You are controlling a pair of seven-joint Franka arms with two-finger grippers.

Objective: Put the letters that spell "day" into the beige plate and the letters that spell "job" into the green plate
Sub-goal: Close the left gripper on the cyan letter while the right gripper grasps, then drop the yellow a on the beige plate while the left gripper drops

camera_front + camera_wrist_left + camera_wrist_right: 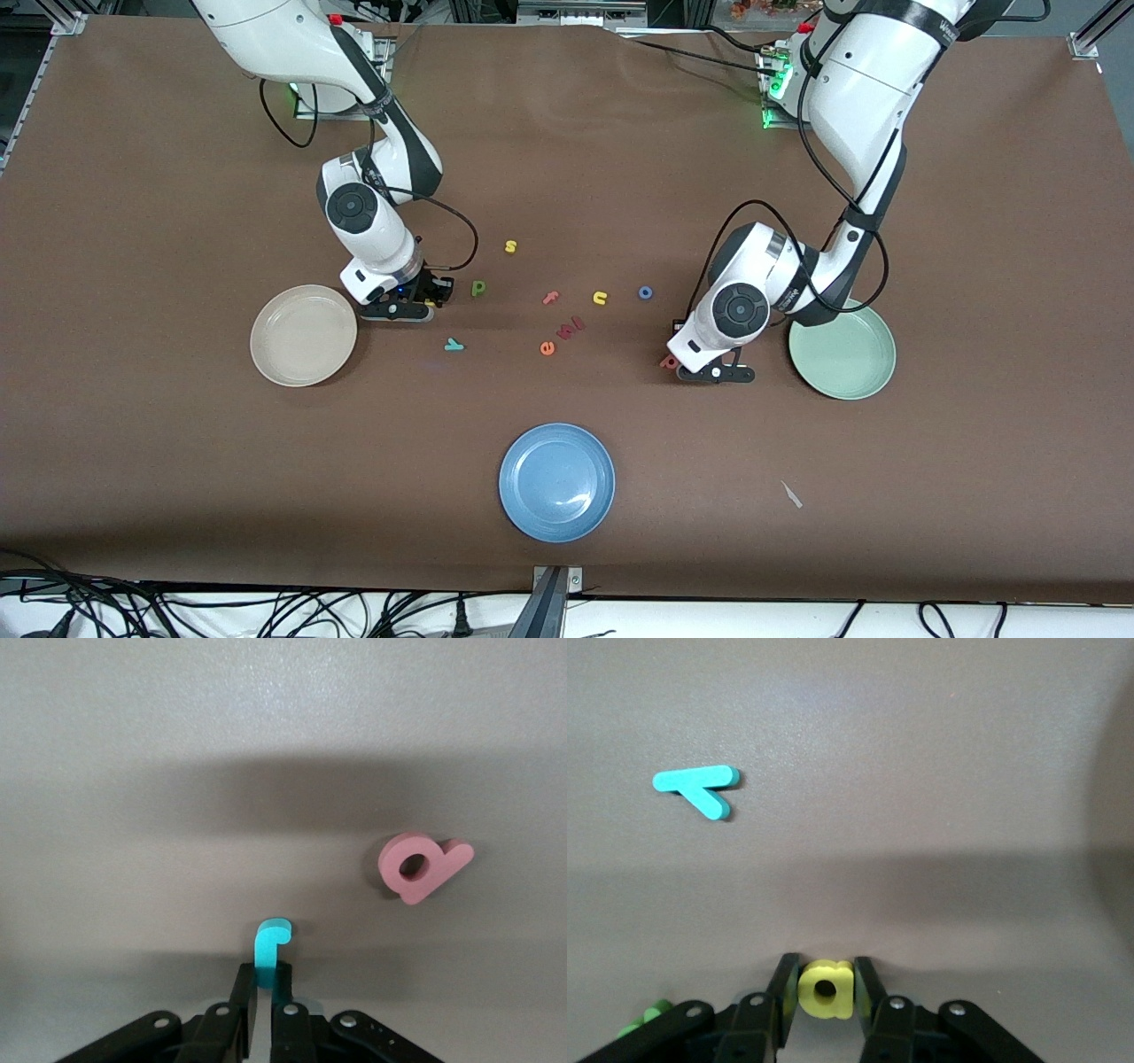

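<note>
My left gripper (268,992) is shut on the stem of the teal j (270,943), low over the table beside the green plate (842,350). The pinkish-red b (421,866) lies flat close by (669,361). The blue o (645,292) lies farther from the front camera. My right gripper (826,979) is closing on the yellow d (826,989), beside the beige plate (303,335). The teal y (698,787) lies nearer to the front camera than that gripper (454,345). The dark green letter (478,287) rests just beside it. Both plates hold nothing.
A blue plate (556,481) sits near the table's front edge. Between the two arms lie a yellow s (510,246), pink f (551,298), yellow u (600,298), orange e (547,348) and a reddish letter (571,327). A pale scrap (791,494) lies toward the left arm's end.
</note>
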